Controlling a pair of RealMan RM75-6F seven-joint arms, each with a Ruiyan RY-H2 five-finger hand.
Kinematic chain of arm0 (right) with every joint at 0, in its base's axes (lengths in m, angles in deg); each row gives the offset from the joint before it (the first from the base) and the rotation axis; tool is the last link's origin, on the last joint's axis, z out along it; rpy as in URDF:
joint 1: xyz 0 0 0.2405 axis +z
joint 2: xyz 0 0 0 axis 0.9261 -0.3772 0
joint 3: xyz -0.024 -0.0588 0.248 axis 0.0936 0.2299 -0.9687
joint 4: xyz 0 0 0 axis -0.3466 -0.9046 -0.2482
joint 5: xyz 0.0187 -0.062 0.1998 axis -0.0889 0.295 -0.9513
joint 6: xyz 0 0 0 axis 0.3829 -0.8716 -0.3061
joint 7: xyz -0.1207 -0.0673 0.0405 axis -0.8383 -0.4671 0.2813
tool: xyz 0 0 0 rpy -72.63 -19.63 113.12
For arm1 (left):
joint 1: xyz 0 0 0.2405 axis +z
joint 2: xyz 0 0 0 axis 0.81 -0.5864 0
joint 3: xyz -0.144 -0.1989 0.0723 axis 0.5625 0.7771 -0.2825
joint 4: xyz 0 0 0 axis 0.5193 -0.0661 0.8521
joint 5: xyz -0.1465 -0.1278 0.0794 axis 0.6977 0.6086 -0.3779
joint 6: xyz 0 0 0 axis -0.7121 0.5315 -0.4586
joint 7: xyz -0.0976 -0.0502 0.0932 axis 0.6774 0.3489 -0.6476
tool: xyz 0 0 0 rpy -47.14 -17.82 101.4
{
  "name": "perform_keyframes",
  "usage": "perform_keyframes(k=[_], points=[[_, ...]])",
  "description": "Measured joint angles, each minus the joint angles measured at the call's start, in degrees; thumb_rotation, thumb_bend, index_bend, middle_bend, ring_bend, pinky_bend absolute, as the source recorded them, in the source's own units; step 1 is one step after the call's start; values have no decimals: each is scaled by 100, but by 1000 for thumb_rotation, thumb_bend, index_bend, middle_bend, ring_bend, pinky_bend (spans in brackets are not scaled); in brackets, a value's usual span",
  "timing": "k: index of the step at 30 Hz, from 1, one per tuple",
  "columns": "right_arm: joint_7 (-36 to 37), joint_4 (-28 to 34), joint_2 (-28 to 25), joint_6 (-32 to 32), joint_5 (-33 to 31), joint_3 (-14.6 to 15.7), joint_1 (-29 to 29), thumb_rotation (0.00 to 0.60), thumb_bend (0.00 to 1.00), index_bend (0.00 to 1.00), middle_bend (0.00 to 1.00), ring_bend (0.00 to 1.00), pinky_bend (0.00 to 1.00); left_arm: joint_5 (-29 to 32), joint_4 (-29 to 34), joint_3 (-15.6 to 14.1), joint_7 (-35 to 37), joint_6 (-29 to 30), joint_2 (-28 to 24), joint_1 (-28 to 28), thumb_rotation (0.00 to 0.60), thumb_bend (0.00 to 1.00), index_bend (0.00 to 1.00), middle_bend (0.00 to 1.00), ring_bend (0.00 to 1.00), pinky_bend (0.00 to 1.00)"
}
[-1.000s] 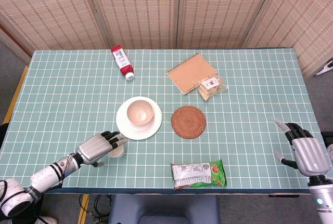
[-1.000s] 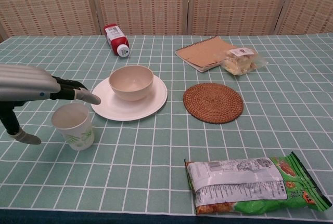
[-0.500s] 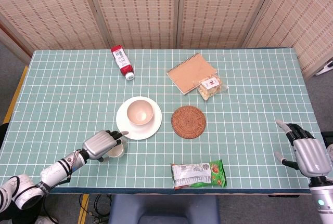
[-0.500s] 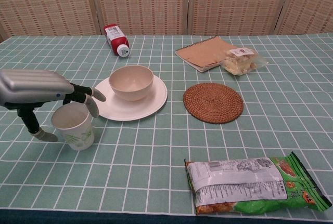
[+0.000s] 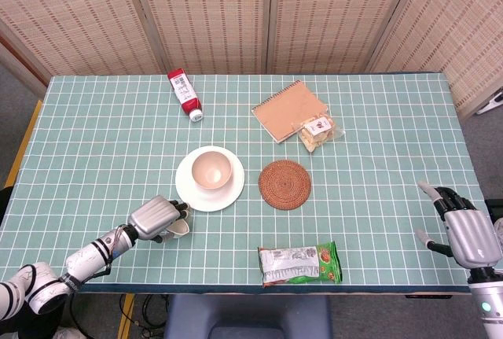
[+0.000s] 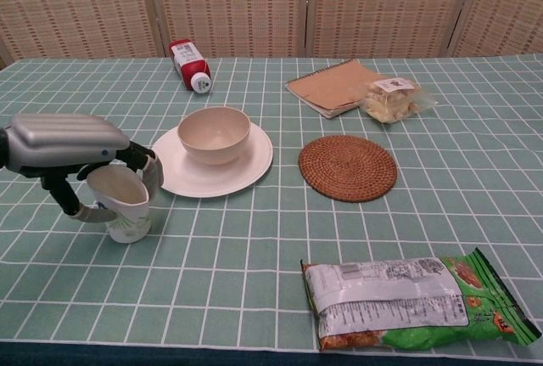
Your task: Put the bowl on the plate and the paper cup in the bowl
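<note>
A cream bowl point(image 5: 211, 170) point(image 6: 214, 133) sits on the white plate point(image 5: 194, 197) point(image 6: 252, 168) near the table's middle. To its front left stands the white paper cup point(image 6: 123, 206) point(image 5: 180, 228). My left hand point(image 5: 155, 218) point(image 6: 69, 145) wraps around the cup, fingers curled on its far side and thumb on the near side, and the cup's rim looks squeezed. My right hand point(image 5: 467, 231) hovers at the table's right front corner with fingers apart, holding nothing; only the head view shows it.
A round woven coaster point(image 5: 284, 184) lies right of the plate. A green snack bag point(image 5: 299, 264) lies near the front edge. At the back are a red bottle point(image 5: 185, 94), a brown notebook point(image 5: 288, 109) and a small food packet point(image 5: 319, 133).
My left hand has moved in from the left and its fingers have closed around the paper cup, deforming its rim. The right hand has stayed put.
</note>
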State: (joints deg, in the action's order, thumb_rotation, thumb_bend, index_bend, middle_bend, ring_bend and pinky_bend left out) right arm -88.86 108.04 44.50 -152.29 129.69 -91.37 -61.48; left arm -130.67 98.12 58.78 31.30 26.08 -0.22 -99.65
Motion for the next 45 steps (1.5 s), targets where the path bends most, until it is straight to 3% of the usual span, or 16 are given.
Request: perform_keyframes(k=[7,16,22,35,45], points=[[6,-8,-1,11,-7,-6,6,600,228,124,237,157,304,87,153,148,-2,59,-212,-58,600,338,379,291,395,662],[24,-22,13,18,2,-9,15,600,228,124,237,157,304,529,399,715,424,99,-657,-283,600,338,364,290,382,662],[51,-51,29,43,10,-19,41,600,228,124,237,157,304,937,363,959,677,-339,-724,-542,600,338,354,290,375,662],[64,-67,27,25,9,-10,26,600,228,124,237,156,304,1972,-362,1363,405,-1038,-65,-1081,600,338,341,290,368,662],[102,-106,29,32,-21,-14,20,600,228,124,237,156,304,2523,-795,1472,-91,-1269,480,-1388,600,337,337,290,364,662]])
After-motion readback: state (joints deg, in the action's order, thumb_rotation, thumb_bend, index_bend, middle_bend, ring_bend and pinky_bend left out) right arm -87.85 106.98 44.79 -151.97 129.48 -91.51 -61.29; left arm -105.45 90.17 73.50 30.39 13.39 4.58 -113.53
